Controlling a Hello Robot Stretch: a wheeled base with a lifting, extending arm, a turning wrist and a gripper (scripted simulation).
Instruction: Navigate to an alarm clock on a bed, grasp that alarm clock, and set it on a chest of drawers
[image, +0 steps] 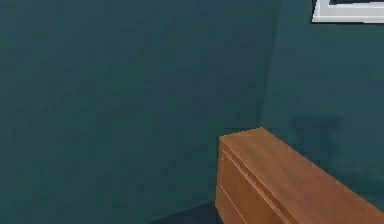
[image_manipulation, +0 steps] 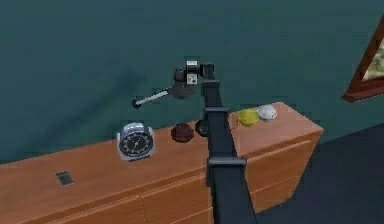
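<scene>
1. Forward view: a wooden chest of drawers (image: 290, 185) stands at the lower right against teal walls that meet in a corner. The edge of a white-framed picture (image: 350, 10) shows at the top right.
2. Arm side view: the chest of drawers (image_manipulation: 285, 150) runs along the bottom. The alarm clock (image_manipulation: 135, 142) stands upright on its top, left of the arm (image_manipulation: 222, 160).
3. The hand (image_manipulation: 145, 100) sits higher in the picture than the clock. Only bare wall lies behind its far end, so it holds nothing; the state of its fingers cannot be told.
4. A small dark round thing (image_manipulation: 183, 132) sits just right of the clock, with a yellow thing (image_manipulation: 247, 117) and a white thing (image_manipulation: 267, 112) farther right. A wooden-framed picture (image_manipulation: 368, 70) hangs at the right edge.
5. The clock looks small, light and rigid. Its glassy face could crack and its smooth round casing may slip, so the casing's sides seem the safest place to take hold. It appears to rest where the task wants it
</scene>
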